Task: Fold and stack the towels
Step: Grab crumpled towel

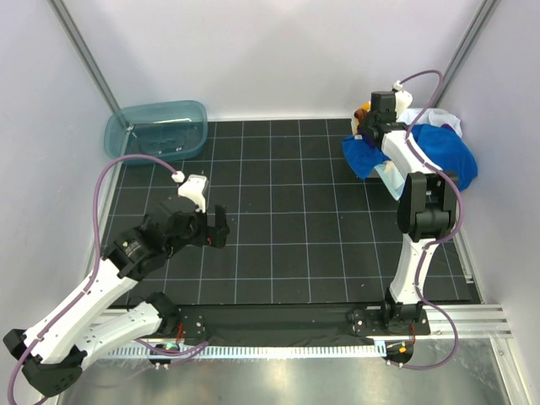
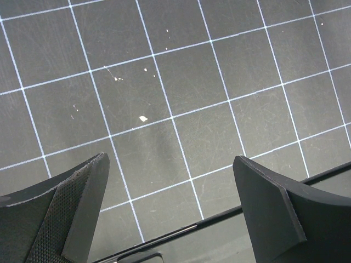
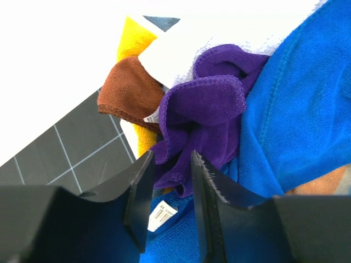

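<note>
My right gripper (image 3: 171, 164) is sitting at the messy pile of towels in the far right corner of the table (image 2: 181, 71). Its two fingers are standing close together, one on each side of a bunched-up fold of the purple towel (image 3: 211, 104). That fold is poking up out of the heap, so it is the easy bit to grab. I cannot tell if I am squeezing it tight or only touching it.

The purple towel is lying against the big blue towel (image 3: 301, 109). A brown towel (image 3: 129, 87) and a white towel (image 3: 170, 52) are tucked in beside it. I think I am picking just one towel, so I can spread it on the flat table and fold it.

My left gripper (image 2: 171, 164) is hanging wide open over the dark squares, holding nothing. I think it is parked there to help with the folding.
</note>
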`<state>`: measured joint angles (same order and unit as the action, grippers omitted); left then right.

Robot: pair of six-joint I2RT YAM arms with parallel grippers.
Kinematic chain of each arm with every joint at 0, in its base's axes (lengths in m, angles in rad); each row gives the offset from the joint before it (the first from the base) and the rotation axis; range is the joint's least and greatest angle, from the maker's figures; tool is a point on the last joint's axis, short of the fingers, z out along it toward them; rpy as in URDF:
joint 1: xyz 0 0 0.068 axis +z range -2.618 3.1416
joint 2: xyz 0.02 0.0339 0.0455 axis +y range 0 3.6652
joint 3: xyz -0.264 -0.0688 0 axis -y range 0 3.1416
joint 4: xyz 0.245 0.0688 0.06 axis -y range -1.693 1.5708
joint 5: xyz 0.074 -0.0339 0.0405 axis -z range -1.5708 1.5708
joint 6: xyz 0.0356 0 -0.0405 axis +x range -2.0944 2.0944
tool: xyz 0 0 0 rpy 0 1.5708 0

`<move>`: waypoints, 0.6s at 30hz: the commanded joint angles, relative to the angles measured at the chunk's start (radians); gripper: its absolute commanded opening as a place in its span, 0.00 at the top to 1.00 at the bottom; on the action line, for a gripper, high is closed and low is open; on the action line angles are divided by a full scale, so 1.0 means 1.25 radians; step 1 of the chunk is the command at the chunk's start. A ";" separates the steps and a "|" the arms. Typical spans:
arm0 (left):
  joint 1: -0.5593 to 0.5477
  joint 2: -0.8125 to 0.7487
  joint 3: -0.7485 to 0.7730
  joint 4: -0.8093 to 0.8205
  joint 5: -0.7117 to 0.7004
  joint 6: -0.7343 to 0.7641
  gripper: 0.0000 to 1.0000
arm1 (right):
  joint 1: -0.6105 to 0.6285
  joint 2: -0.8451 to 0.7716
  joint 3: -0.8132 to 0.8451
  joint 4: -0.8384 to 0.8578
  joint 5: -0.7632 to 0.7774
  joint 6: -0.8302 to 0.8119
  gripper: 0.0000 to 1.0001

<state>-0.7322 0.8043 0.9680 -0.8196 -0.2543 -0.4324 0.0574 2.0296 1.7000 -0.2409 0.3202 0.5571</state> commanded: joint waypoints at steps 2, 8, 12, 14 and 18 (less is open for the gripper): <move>0.004 -0.002 0.001 0.021 -0.008 0.013 0.00 | -0.001 0.001 0.054 0.003 -0.005 0.011 0.63; 0.004 -0.002 0.001 0.021 -0.006 0.013 0.00 | 0.001 0.017 0.075 -0.031 -0.003 0.005 0.61; 0.004 0.000 0.001 0.021 -0.006 0.015 0.00 | 0.002 0.028 0.075 -0.042 -0.011 0.005 0.55; 0.004 0.001 0.002 0.022 -0.006 0.016 0.00 | 0.001 0.035 0.075 -0.045 -0.010 0.003 0.55; 0.003 0.000 0.001 0.021 -0.008 0.016 0.00 | 0.002 0.042 0.073 -0.045 -0.007 0.003 0.55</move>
<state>-0.7322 0.8051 0.9680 -0.8200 -0.2546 -0.4324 0.0574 2.0800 1.7580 -0.2928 0.3111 0.5591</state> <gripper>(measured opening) 0.995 0.449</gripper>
